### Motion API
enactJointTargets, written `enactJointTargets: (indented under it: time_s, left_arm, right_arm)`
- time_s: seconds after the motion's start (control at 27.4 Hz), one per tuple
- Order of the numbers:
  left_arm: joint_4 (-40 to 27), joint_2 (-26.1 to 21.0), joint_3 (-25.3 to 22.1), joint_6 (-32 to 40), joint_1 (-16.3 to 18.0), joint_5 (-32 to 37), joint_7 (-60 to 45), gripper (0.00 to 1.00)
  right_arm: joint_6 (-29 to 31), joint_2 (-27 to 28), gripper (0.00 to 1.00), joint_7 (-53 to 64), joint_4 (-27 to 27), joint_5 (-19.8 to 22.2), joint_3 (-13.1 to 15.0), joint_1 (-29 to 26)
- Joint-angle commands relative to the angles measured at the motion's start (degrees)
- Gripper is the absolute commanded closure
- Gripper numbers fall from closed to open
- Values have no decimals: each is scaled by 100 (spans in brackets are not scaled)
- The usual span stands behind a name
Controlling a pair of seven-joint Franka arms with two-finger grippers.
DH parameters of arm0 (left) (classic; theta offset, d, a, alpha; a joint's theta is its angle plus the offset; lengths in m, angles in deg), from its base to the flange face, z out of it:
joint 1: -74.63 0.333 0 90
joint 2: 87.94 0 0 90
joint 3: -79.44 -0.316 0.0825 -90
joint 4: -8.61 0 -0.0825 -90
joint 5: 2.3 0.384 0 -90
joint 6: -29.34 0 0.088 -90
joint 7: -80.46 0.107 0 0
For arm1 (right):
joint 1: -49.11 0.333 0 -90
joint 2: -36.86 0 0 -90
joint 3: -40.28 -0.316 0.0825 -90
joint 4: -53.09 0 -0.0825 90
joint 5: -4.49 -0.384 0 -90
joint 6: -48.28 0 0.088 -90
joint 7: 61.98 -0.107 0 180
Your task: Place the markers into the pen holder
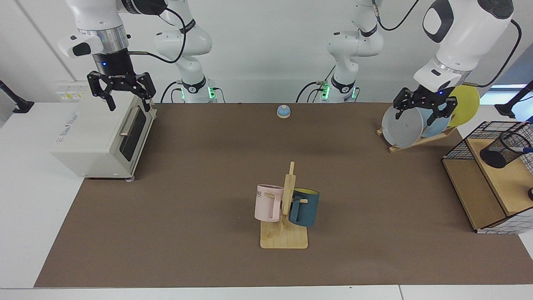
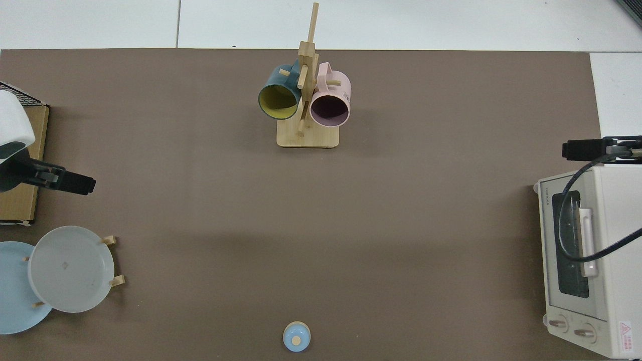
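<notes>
The pen holder (image 1: 501,150), a small black mesh cup, lies tilted on the wooden shelf of a wire basket at the far right of the facing view. A slim white and blue piece, the marker (image 1: 524,148), shows at its mouth. My left gripper (image 1: 417,116) hangs open and empty above the plate rack, well apart from the holder. In the top view the left gripper (image 2: 75,183) sits at the left edge. My right gripper (image 1: 129,104) is open and empty over the toaster oven, and in the top view the right gripper (image 2: 584,149) shows at the right edge.
A white toaster oven (image 1: 98,139) stands at one end of the brown mat. A wooden mug rack (image 1: 284,233) with a pink and a blue mug is near the front middle. Plates (image 1: 402,127) lean in a rack beside the wire basket (image 1: 462,146). A small blue bell (image 1: 283,111) sits at the back.
</notes>
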Motion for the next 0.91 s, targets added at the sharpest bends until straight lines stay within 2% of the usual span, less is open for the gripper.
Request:
enactJointTargets:
  time_s: [0.0, 0.26, 0.33, 0.47, 0.88]
  left_arm:
    - [-424, 308, -84, -201, -102, 102, -53, 0]
    - [-432, 352, -39, -60, -111, 58, -968, 0]
    - [-423, 343, -57, -78, -102, 40, -1012, 0]
    - [-371, 308, -66, -140, -102, 31, -1038, 0]
    - [-318, 264, -83, -122, -58, 93, -1249, 0]
  right_arm:
    - [-841, -171, 0, 114, -46, 20, -45, -14]
    - [-1564, -294, 0, 175, -81, 20, -36, -76]
    - [-1573, -295, 0, 193, -81, -24, -45, -67]
    - [-1556, -277, 0, 184, -81, -410, -27, -102]
    - [-1679, -268, 0, 193, -98, -428, -18, -120]
